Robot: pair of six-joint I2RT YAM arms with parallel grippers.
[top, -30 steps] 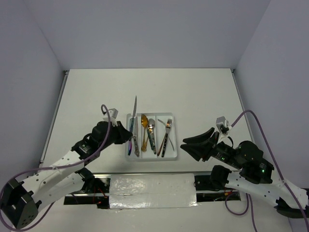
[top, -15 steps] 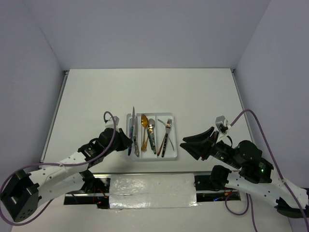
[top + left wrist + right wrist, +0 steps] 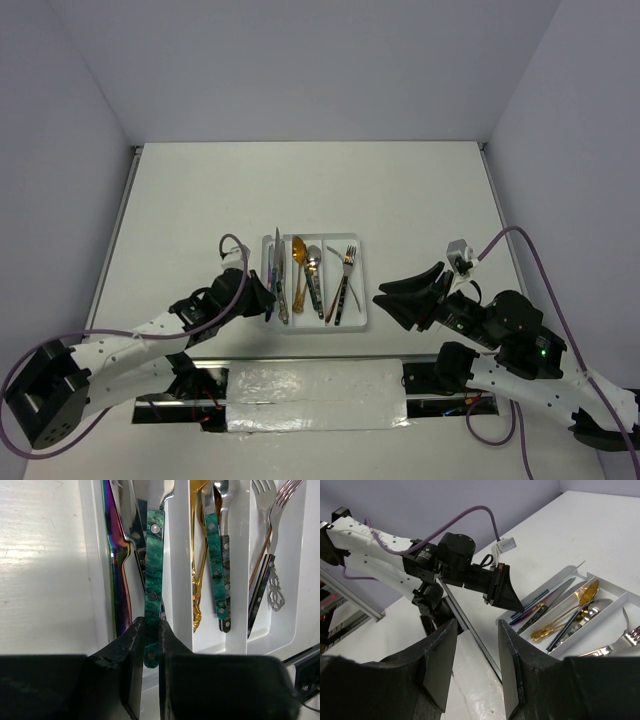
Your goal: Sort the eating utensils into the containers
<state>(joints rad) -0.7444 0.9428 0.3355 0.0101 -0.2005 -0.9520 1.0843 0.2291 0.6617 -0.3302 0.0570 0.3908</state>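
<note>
The white table (image 3: 200, 200) is carrying the white tray (image 3: 362, 300) near its front edge, just ahead of both arms. The right gripper (image 3: 475, 665) is hanging to the right of the tray, its jaws standing apart with nothing between them. The left gripper (image 3: 150, 627) is pinching the end of the teal-handled knife (image 3: 152, 570), whose blade is pointing along the tray's left compartment beside an iridescent knife (image 3: 117, 570). A gold spoon (image 3: 196, 611) and a teal-handled spoon (image 3: 216, 565) are lying in the middle compartment, and forks (image 3: 274, 587) are lying in the right one.
</note>
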